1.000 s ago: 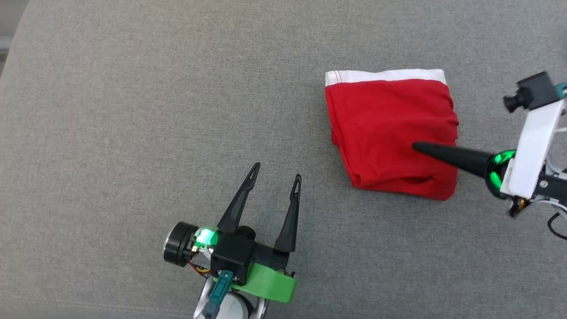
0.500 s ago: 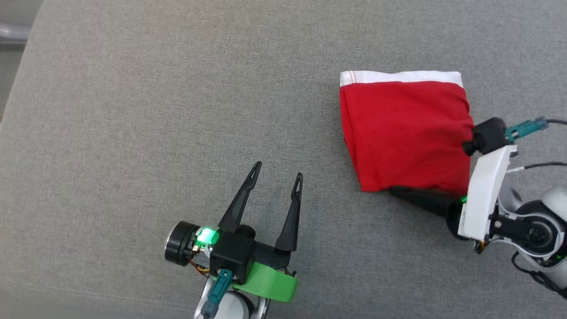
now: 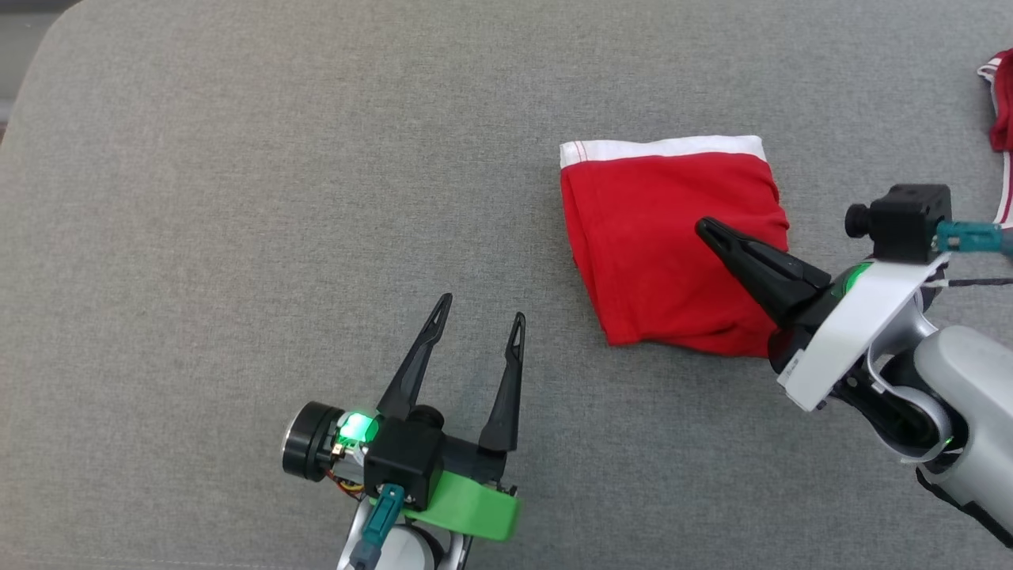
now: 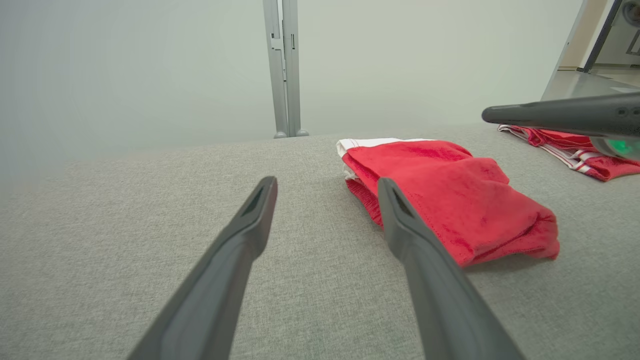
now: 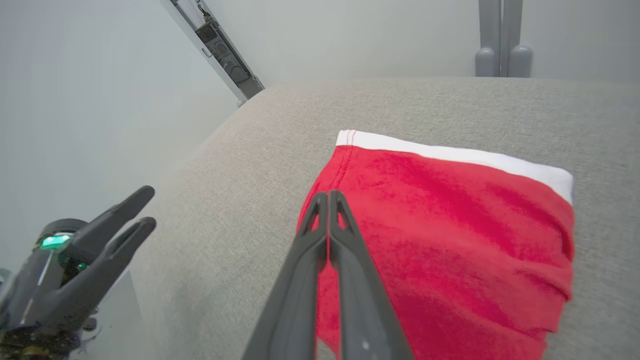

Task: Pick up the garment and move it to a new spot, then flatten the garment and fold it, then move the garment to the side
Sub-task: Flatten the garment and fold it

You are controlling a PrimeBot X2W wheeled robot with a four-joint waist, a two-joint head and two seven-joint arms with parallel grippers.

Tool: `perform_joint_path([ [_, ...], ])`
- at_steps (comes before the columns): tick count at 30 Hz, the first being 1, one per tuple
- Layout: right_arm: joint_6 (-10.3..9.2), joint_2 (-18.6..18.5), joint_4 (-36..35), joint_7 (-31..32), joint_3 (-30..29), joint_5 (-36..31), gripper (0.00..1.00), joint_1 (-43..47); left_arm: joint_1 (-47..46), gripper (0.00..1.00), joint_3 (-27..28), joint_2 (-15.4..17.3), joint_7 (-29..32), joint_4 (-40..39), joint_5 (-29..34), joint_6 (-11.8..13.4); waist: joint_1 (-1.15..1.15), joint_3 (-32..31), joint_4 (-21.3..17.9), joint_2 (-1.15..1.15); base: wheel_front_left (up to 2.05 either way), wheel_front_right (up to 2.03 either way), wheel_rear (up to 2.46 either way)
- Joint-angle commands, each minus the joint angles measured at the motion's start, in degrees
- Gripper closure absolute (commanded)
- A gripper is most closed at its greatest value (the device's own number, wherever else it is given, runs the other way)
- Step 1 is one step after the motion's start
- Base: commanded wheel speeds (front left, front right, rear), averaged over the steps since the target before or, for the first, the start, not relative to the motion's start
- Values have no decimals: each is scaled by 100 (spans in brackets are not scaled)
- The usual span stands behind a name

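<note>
Space shows between the two long fingers of the left gripper (image 3: pixel 481 309). They are wide apart and hold nothing. It is near the front of the grey cushion (image 3: pixel 198 198).

Next, to the right, lies the red garment (image 3: pixel 657 261). It is folded into a small block, with its white band (image 3: pixel 661 148) at the far edge.

Over its right part hangs the right gripper (image 3: pixel 707 230). Its fingers are pressed tight together with nothing between them. Half a second ago that tip was down by the near edge of the garment. Now it points across the middle, and the left wrist view shows it up in the air, not touching.

The fold looks done, I think. What is left is moving the garment to the side.

Far right, at the picture's edge, lies a second red cloth (image 3: pixel 1001 103).
</note>
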Motion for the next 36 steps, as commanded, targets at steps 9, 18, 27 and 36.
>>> perform_joint_path([
  [9,0,1427,2648,-1549,-72,-2756,100,-596,9,0,-23,12,-16,-20,24,-85,0,-12,22,0,0,0,0],
  [18,-4,2354,3378,-1548,-897,-4300,100,-316,-54,0,-108,11,-16,-4,-65,-62,0,50,257,0,0,0,0],
  [27,-2,2751,4307,-1545,-705,-4239,100,-405,-6,0,-146,11,-16,-1,-66,-25,0,27,221,0,0,0,0],
  [36,-3,2743,3094,-1547,-1095,-4422,59,-298,0,0,14,12,-16,18,41,-57,0,-101,-199,0,0,0,0],
])
